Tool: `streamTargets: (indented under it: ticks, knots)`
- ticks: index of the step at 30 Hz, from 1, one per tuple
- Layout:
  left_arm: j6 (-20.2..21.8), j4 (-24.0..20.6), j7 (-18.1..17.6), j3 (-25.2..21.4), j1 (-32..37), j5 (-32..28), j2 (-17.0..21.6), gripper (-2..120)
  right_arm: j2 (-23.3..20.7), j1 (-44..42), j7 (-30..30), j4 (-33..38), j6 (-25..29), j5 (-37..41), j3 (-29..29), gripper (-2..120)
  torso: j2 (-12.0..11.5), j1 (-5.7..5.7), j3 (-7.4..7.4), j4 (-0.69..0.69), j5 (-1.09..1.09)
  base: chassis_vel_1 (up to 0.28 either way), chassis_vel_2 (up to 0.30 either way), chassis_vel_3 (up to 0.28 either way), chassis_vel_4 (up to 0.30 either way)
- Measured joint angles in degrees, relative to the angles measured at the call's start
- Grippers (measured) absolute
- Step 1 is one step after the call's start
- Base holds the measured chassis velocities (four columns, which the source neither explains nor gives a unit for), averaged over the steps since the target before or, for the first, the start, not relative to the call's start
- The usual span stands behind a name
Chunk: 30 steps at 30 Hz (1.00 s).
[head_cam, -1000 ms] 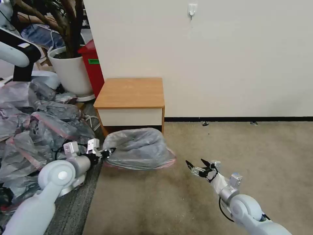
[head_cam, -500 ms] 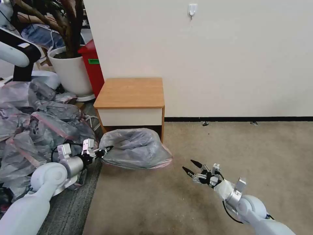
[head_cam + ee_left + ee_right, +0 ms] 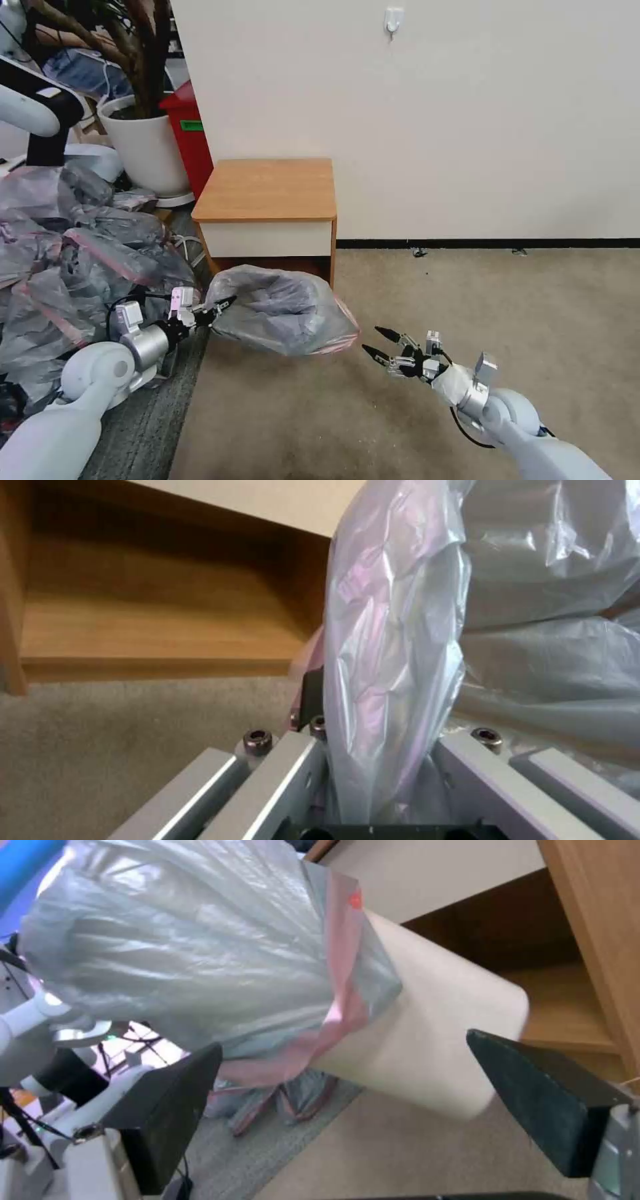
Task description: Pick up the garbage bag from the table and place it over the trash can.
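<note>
Bag drawn over the bin, seating not yet complete.

We find the garbage bag [image 3: 283, 313] off the table [image 3: 267, 190] and pulled over the trash can [image 3: 427, 1050], which stands on the carpet just in front of the nightstand. In the right wrist view, the pink rim band reaches part way down the cream wall, and much of that wall is bare. The left gripper [image 3: 220, 308] is clamped on a gathered fold of plastic at the bag's left edge, confirmed in the left wrist view. The right gripper [image 3: 379, 340] hovers just beside the bag's right edge, jaws apart, holding nothing. We judge the pickup done and the covering largely done; what remains is drawing the rim band down evenly and releasing.
</note>
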Motion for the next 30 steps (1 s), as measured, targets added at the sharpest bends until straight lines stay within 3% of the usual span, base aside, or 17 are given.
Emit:
streamTargets:
  ticks: [10,18,30]
  knots:
    - [-0.1,-1.8,-0.1,0.0,0.6,0.1,-0.1,2,0.1,2.0,0.6,-0.8,-0.2,0.0,-2.0,94,0.0,0.0,0.0,0.0,0.0,0.0,0.0,0.0,0.0]
    - [-0.1,-1.9,-0.2,0.2,0.8,0.4,-0.5,2,0.3,2.6,0.9,-0.8,-0.3,0.2,-2.5,86,0.0,0.0,0.0,0.0,0.0,0.0,0.0,0.0,0.0]
    - [-0.1,-1.9,-0.3,0.6,0.5,0.7,-0.7,2,0.7,2.8,0.9,-0.9,-0.2,0.3,-2.6,44,0.0,0.0,0.0,0.0,0.0,0.0,0.0,0.0,0.0]
